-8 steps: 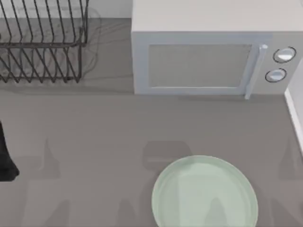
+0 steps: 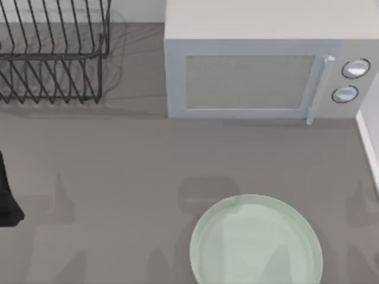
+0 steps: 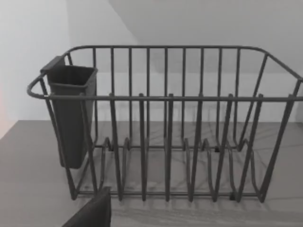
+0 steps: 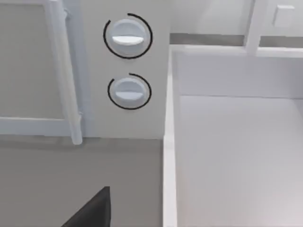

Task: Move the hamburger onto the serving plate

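step: find the hamburger first | serving plate (image 2: 256, 242) sits bare near the microwave (image 2: 260, 71) | tools: cannot tell open or closed | go slow

The serving plate (image 2: 256, 242) lies at the table's front, before the microwave (image 2: 260, 74); the dish rack (image 2: 53, 53) stands rear left.

Shadows on serving plate (image 2: 256, 239) and table's (image 2: 118, 165) right edge shifted slightly
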Controlling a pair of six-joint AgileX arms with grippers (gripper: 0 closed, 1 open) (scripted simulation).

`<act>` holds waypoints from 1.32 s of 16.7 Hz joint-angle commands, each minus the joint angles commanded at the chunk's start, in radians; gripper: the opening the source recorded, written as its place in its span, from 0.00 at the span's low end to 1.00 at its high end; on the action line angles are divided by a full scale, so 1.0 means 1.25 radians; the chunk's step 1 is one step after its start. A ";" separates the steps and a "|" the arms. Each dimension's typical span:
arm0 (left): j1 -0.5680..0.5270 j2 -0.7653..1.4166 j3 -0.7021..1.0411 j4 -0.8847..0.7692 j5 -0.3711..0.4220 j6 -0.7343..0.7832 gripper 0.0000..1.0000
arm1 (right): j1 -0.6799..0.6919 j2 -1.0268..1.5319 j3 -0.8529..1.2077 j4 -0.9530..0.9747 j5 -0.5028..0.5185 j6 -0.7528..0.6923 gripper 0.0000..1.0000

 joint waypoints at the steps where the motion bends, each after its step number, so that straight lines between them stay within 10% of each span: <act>1: 0.000 0.000 0.000 0.000 0.000 0.000 1.00 | 0.003 0.060 0.034 -0.045 0.000 -0.005 1.00; 12: 0.000 0.000 0.000 0.000 0.000 0.000 1.00 | 0.039 0.772 0.401 -0.546 0.005 -0.056 1.00; 22: 0.000 0.000 0.000 0.000 0.000 0.000 1.00 | 0.042 0.884 0.471 -0.624 0.003 -0.064 1.00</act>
